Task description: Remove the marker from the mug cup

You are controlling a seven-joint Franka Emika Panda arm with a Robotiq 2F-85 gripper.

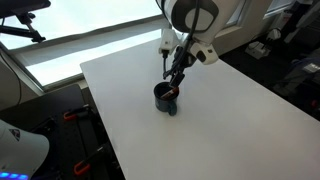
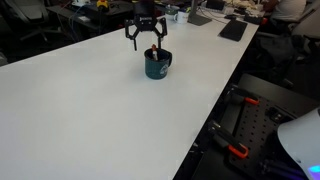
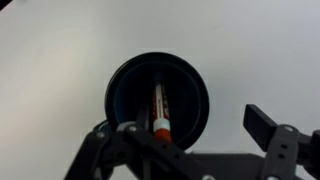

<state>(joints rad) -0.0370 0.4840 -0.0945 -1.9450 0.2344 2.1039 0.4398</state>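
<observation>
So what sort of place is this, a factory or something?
Most likely a lab or office workspace: a big white table with a robot arm over a mug, cluttered desks behind it, and what look like orange-handled clamps below the table's edge.

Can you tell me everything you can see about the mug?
The mug is small, round and dark, and looks smooth, maybe ceramic. It stands upright on the white table with its top open. A marker with a reddish end rests inside it. The open gripper hangs just above and does not seem to touch it.
</observation>
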